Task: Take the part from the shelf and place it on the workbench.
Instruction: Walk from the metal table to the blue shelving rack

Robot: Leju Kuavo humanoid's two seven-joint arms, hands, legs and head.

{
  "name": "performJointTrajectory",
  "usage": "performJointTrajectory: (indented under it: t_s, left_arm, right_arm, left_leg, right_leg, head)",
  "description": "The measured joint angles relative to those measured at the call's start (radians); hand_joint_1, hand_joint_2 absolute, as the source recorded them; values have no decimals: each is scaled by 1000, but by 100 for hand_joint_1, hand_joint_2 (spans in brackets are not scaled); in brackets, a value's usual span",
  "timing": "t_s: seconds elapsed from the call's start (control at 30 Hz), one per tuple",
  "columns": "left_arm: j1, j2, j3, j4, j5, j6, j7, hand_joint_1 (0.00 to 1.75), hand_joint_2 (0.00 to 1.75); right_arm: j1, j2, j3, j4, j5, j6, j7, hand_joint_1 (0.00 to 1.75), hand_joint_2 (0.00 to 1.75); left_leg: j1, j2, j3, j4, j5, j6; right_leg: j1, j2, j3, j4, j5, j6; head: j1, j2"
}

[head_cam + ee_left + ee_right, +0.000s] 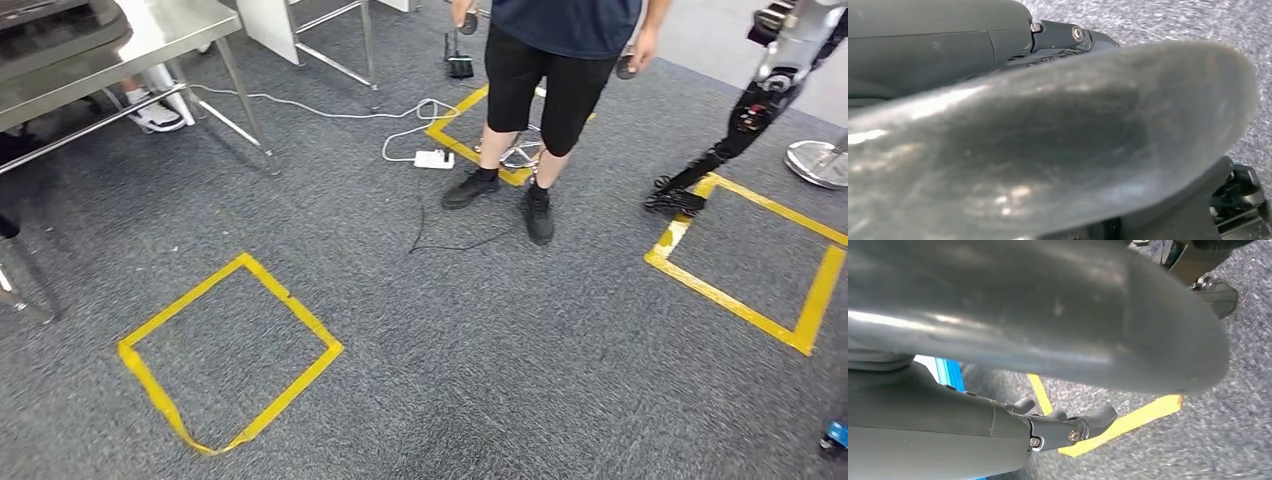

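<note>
My left hand hangs over grey carpet. Its thick grey thumb lies blurred across the left wrist view, and its dark fingers lie straight with nothing in them. My right hand also hangs over the carpet, its dark fingers slightly bent above a yellow tape line. A blue and white thing shows between the thumb and the fingers, close to the palm; I cannot tell whether the hand holds it. A small blue thing sits at the lower right edge of the head view.
A person in dark shorts stands ahead on the carpet near a white power strip and cables. A steel table stands at the far left. Three yellow tape squares mark the floor. Another robot's leg stands at the right.
</note>
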Motion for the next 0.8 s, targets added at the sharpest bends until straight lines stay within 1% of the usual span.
performJointTrajectory:
  t_s: [0.03, 0.07, 0.1, 0.13, 0.17, 0.2, 0.23, 0.27, 0.3, 0.33, 0.37, 0.4, 0.43, 0.47, 0.5, 0.53, 0.57, 0.6, 0.63, 0.67, 0.7, 0.73, 0.77, 0.8]
  left_arm:
    - [0, 1, 0, 0, 0, 0, 0, 0, 0]
    - [1, 1, 0, 1, 0, 0, 0, 0, 0]
    - [1, 1, 0, 1, 0, 0, 0, 0, 0]
    - [0, 1, 0, 2, 0, 0, 0, 0, 0]
    - [0, 2, 0, 3, 0, 0, -1, 0, 0]
    - [-1, 2, 0, 3, 1, 0, -1, 0, 0]
    - [-2, 3, 0, 3, 1, 1, -1, 0, 0]
    - [-2, 4, 0, 3, 2, 1, -1, 0, 0]
    - [-2, 4, 0, 3, 4, 2, 0, 0, 0]
    - [-2, 5, 0, 3, 5, 3, 0, 0, 0]
    - [-1, 5, 0, 3, 6, 3, 1, 0, 0]
    - [0, 6, 0, 3, 7, 3, 2, 0, 0]
    - [0, 7, 0, 3, 7, 3, 4, 0, 0]
    - [0, 7, 0, 3, 7, 3, 4, 0, 0]
    - [-1, 7, 0, 3, 8, 3, 5, 0, 0]
    - [-1, 7, 0, 3, 8, 3, 5, 0, 0]
    - [-2, 7, 0, 3, 8, 4, 5, 0, 0]
    - [-2, 7, 0, 3, 8, 4, 5, 0, 0]
    - [-1, 7, 0, 3, 8, 4, 5, 0, 0]
    - [-2, 6, 0, 3, 8, 4, 5, 0, 0]
    - [-2, 6, 0, 3, 8, 4, 5, 0, 0]
    - [-3, 5, 0, 3, 8, 5, 5, 0, 0]
    - [-4, 5, 0, 3, 8, 5, 5, 0, 0]
    - [-4, 4, 0, 3, 8, 6, 5, 0, 0]
  right_arm:
    - [0, 0, -2, 0, 0, 0, 0, 0, 0]
    - [-1, 1, -4, 0, 0, 0, 0, 0, 0]
    - [-2, 1, -5, 0, 0, 0, 0, 0, 0]
    - [-2, 1, -6, 0, 0, 0, 0, 0, 0]
    - [-1, 1, -7, 0, 0, 0, 0, 0, 0]
    - [1, 2, -8, 0, 1, 0, 0, 0, 0]
    - [3, 2, -8, 1, 1, 0, -1, 0, 0]
    - [5, 2, -9, 1, 1, 0, -2, 0, 0]
    - [4, 2, -9, 1, 2, -1, -4, 0, 0]
    - [2, 3, -9, 1, 3, -1, -6, 0, 0]
    - [0, 5, -9, 1, 4, -1, -7, 0, 0]
    - [-2, 6, -9, 1, 6, -2, -8, 0, 0]
    - [-2, 7, -9, 1, 6, -2, -8, 0, 0]
    - [-1, 7, -10, 1, 7, -2, -8, 0, 0]
    - [0, 7, -10, 1, 7, -2, -8, 0, 0]
    - [1, 7, -11, 1, 8, -3, -8, 0, 0]
    - [0, 6, -12, 1, 8, -4, -8, 0, 0]
    - [-2, 6, -12, 1, 9, -4, -8, 0, 0]
    - [-5, 6, -13, 1, 10, -5, -8, 0, 0]
    - [-6, 6, -13, 1, 11, -5, -8, 0, 0]
    - [-7, 6, -14, 1, 11, -5, -8, 0, 0]
    - [-6, 5, -14, 1, 11, -5, -8, 0, 0]
    - [-5, 5, -15, 1, 12, -5, -8, 0, 0]
    - [-4, 5, -15, 1, 12, -5, -7, 0, 0]
  left_leg:
    - [5, -15, 29, -69, 42, -2]
    - [10, -41, 57, -135, 71, -3]
    - [14, -63, 76, -182, 87, -3]
    - [15, -80, 85, -205, 91, -1]
    - [12, -82, 85, -209, 87, 5]
    - [9, -70, 83, -210, 90, 12]
    - [7, -58, 84, -212, 93, 21]
    - [7, -46, 84, -215, 96, 30]
    - [7, -33, 84, -218, 98, 38]
    - [5, -20, 83, -220, 99, 44]
    - [3, -4, 82, -220, 98, 48]
    - [1, 12, 81, -220, 97, 49]
    - [-1, 27, 81, -220, 97, 50]
    - [-2, 41, 81, -220, 97, 50]
    - [-2, 53, 81, -220, 96, 49]
    - [-3, 64, 82, -220, 96, 48]
    - [-5, 74, 84, -219, 94, 45]
    - [-7, 84, 87, -219, 91, 41]
    - [-9, 93, 91, -220, 89, 35]
    - [-11, 104, 96, -222, 87, 28]
    - [-10, 115, 102, -227, 86, 21]
    - [-8, 121, 107, -228, 84, 14]
    - [-6, 112, 109, -222, 76, 9]
    - [-4, 91, 102, -197, 56, 5]
  right_leg:
    - [-1, 15, 0, 3, -2, 2]
    - [0, 29, -2, 9, -4, 7]
    - [1, 42, -7, 14, -6, 12]
    - [1, 52, -14, 18, -7, 19]
    - [0, 62, -22, 18, -5, 25]
    - [-2, 72, -29, 15, -3, 32]
    - [-4, 67, -35, 17, -2, 37]
    - [-3, 46, -46, 31, -8, 40]
    - [-1, 18, -65, 66, -26, 39]
    - [0, -15, -93, 122, -52, 36]
    - [0, -37, -131, 194, -83, 34]
    - [-1, -46, -167, 263, -109, 34]
    - [-2, -50, -189, 308, -123, 38]
    - [-3, -53, -191, 315, -121, 44]
    - [-3, -58, -168, 275, -104, 53]
    - [-2, -72, -126, 203, -80, 60]
    - [0, -99, -82, 126, -57, 61]
    - [3, -123, -47, 64, -38, 59]
    - [7, -140, -28, 28, -28, 52]
    - [10, -146, -24, 18, -24, 43]
    - [13, -133, -26, 16, -21, 35]
    - [8, -120, -23, 11, -15, 25]
    - [4, -107, -18, 6, -10, 18]
    - [-1, -95, -12, 1, -4, 10]
  head:
    - [0, 0]
    - [-1, 0]
    - [0, 0]
    - [0, 0]
    - [0, 0]
    - [0, 0]
    - [0, 0]
    - [1, 0]
    - [3, 0]
    - [5, 0]
    - [7, 0]
    - [7, 0]
    - [7, 0]
    - [7, 0]
    - [7, 0]
    - [7, 0]
    - [7, 0]
    - [7, 0]
    - [6, 0]
    - [5, 0]
    - [5, 0]
    - [4, 0]
    - [3, 0]
    - [1, 0]
